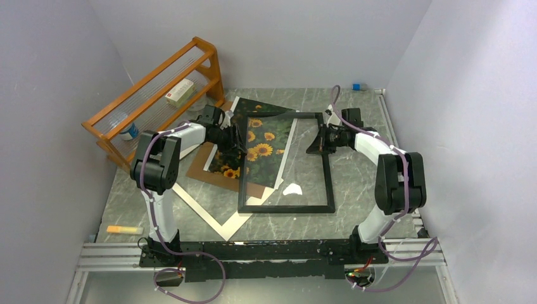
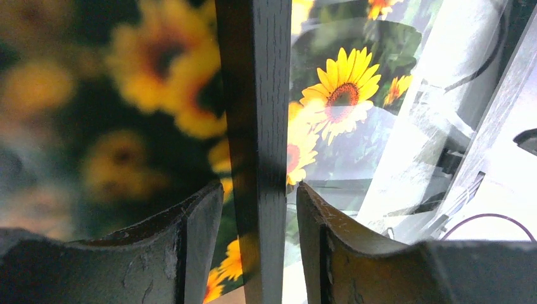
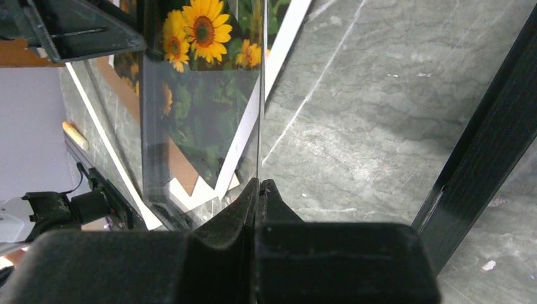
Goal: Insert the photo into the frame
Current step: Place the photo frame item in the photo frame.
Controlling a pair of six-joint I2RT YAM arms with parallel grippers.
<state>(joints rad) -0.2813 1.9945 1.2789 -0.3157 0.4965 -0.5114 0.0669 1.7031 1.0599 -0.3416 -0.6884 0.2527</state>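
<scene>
Left end effector (image 2: 259, 187) open astride frame (image 2: 253, 76) bar; right end effector (image 3: 259, 183) shut on glass pane (image 3: 202, 145); elbows high.

Sunflower photo (image 1: 263, 142) partly beneath black-bordered glass frame (image 1: 285, 208)

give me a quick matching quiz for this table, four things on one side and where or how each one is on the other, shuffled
1 frame
2 rack
3 marker
4 right gripper

a back left corner
b shut on the edge of the glass
c near left edge
d left rail straddled by the left gripper

Pairs: 1-d, 2-a, 3-c, 4-b
</scene>
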